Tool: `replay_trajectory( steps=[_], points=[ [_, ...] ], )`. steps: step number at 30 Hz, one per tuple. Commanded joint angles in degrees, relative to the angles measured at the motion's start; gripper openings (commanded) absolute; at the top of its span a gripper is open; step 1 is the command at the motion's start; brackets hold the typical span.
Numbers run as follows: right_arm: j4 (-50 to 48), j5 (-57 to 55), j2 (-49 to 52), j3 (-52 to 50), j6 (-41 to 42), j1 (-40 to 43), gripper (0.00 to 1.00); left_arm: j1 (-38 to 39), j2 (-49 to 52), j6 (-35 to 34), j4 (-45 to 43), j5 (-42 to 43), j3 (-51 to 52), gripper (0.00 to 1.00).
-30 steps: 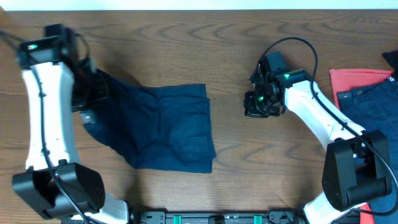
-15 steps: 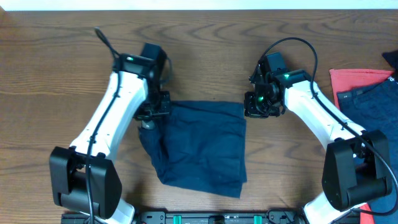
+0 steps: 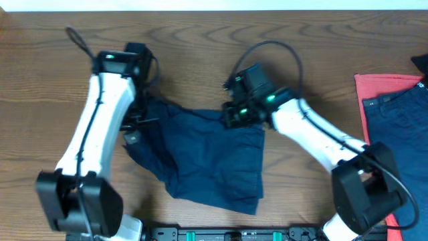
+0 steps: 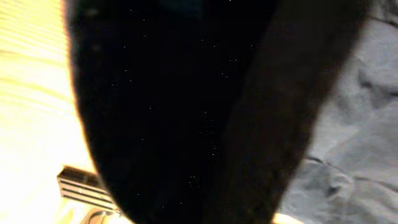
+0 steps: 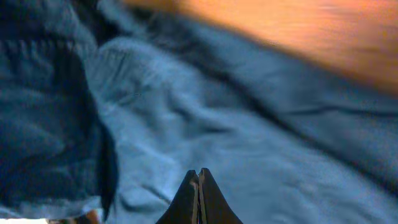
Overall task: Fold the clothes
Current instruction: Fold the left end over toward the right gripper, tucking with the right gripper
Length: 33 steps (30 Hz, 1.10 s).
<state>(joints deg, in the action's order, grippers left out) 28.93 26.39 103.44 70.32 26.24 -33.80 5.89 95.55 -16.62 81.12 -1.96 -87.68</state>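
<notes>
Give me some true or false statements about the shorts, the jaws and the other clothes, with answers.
1. The navy shorts lie on the wooden table between the arms. True.
2. The right jaws stand wide open. False: they are shut, above the shorts' fabric.
3. A red garment lies on the right arm's side. True.
4. The left jaws hang over bare wood. False: they are shut on the shorts' bunched left edge.

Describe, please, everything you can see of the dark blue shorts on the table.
The shorts are dark navy, denim-like cloth, lying crumpled and not flat on the wooden table, near its front middle. The left gripper holds their bunched left edge. The right gripper, shut, is at their upper edge; a pinch there cannot be confirmed.
</notes>
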Motion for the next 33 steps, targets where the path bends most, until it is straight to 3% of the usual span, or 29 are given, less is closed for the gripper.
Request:
replay_trajectory(
  steps=[1, 10, 15, 20, 26, 33],
  points=[
    [-3.5, 1.4, 3.3, -0.4, 8.0, -4.3, 0.01, -1.6, -5.5, 2.0, 0.5, -1.7, -3.1, 0.06],
    [-27.2, 4.8, 13.2, -0.4, 9.9, -13.2, 0.01, -1.6, -8.1, 2.0, 3.7, -1.2, -3.1, 0.06],
    [-38.9, 8.7, 20.4, -0.4, 18.1, -13.3, 0.01, -1.6, -8.1, 2.0, 3.7, 3.5, -3.1, 0.06],
    [-40.2, 9.9, 25.2, -0.3, 21.1, -13.1, 0.01, -1.6, -8.2, 2.3, 3.5, 5.3, -3.7, 0.06],
    [-45.9, 11.6, 25.4, 1.1, 19.3, -12.4, 0.01, -1.2, -9.5, 4.6, 0.9, 15.8, -4.5, 0.06],
    [-43.2, 18.7, 22.9, 3.5, 15.6, -5.9, 0.01, -0.6, -9.6, 4.6, 1.4, 15.9, -4.4, 0.06]
  ],
)
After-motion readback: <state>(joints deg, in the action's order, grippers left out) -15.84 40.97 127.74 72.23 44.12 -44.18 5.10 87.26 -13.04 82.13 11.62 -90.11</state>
